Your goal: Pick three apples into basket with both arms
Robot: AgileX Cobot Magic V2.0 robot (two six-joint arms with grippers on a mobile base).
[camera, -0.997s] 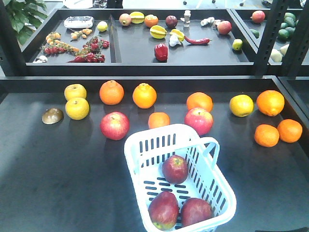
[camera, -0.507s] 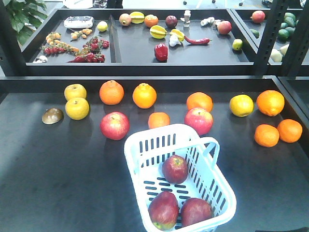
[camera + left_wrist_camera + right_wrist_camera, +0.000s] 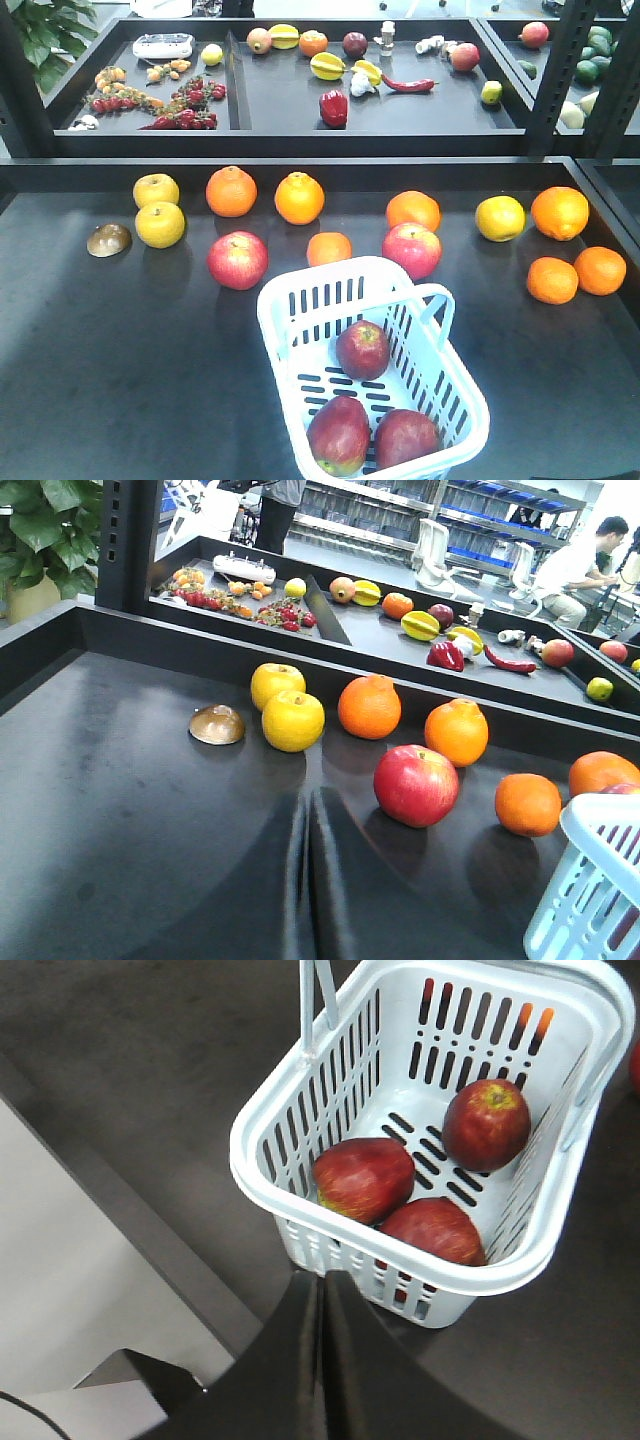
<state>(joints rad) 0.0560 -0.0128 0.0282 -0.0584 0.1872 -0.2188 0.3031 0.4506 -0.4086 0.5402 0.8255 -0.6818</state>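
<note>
The left tool and the right tool each show fingers pressed together, holding nothing. Just beyond the right tool, the basket holds three dark-red apples, near the counter front edge. Bare counter lies left of it; oranges stand behind.
</note>
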